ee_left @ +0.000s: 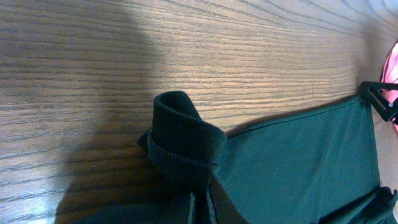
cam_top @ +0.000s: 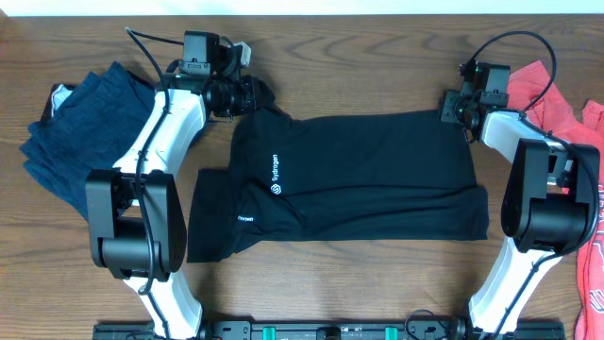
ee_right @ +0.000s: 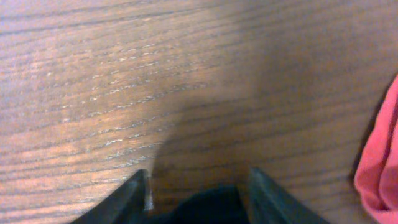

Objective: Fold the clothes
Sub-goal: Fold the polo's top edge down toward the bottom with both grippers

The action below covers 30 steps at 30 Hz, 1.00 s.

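The left claw [ee_left: 204, 202] sits at the bottom edge of its own wrist view, fingers nearly together and pinching a rolled edge of the black T-shirt [ee_left: 298, 162]; the cloth curls up in a ribbed loop just above the tips, a detail only this view gives. The right wrist view shows the right claw [ee_right: 200, 193] with fingers standing apart and a dark patch of the T-shirt [ee_right: 205, 208] lying between them, loose as far as can be seen; the wood-grain counter [ee_right: 124, 62] stretches beyond. From overhead, the T-shirt [cam_top: 359, 175] lies flat across the counter [cam_top: 359, 57], folded into a wide band, its white logo [cam_top: 276, 189] and lettering [cam_top: 274, 168] near its left end; a lower layer juts out at its bottom-left corner. The left claw [cam_top: 247, 94] is at the shirt's upper-left corner, the right claw [cam_top: 458, 106] at its upper-right corner. A crumpled navy garment [cam_top: 80, 132] lies left of the shirt; a red garment [cam_top: 566, 113] lies right of it.
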Each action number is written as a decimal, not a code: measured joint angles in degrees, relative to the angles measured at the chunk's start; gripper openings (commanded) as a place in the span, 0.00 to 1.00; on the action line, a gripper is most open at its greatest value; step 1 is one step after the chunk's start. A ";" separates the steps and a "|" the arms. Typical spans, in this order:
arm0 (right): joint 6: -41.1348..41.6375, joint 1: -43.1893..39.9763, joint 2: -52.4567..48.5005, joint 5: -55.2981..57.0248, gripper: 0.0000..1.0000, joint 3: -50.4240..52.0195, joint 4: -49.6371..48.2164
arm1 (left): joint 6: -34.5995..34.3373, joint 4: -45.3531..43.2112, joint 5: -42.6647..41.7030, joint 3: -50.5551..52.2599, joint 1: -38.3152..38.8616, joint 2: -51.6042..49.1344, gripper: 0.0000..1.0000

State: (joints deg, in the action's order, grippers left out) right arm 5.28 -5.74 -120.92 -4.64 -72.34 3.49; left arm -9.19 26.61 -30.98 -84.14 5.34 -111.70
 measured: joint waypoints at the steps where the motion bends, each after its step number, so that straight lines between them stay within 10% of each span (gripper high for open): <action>1: 0.15 0.07 0.00 0.04 0.38 -0.07 0.35 | 0.00 0.02 0.02 0.00 0.00 0.00 0.06; 12: 0.17 0.09 0.00 0.09 0.01 -0.90 3.39 | 0.00 0.37 0.00 0.00 0.00 0.00 0.06; 30: 3.10 0.35 3.26 4.26 0.01 -0.33 9.05 | 0.00 2.14 0.00 0.00 0.00 0.00 0.06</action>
State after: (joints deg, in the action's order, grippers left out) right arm 8.38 -5.39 -117.67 -0.38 -72.66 12.53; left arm -9.19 28.75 -30.98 -84.14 5.34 -111.70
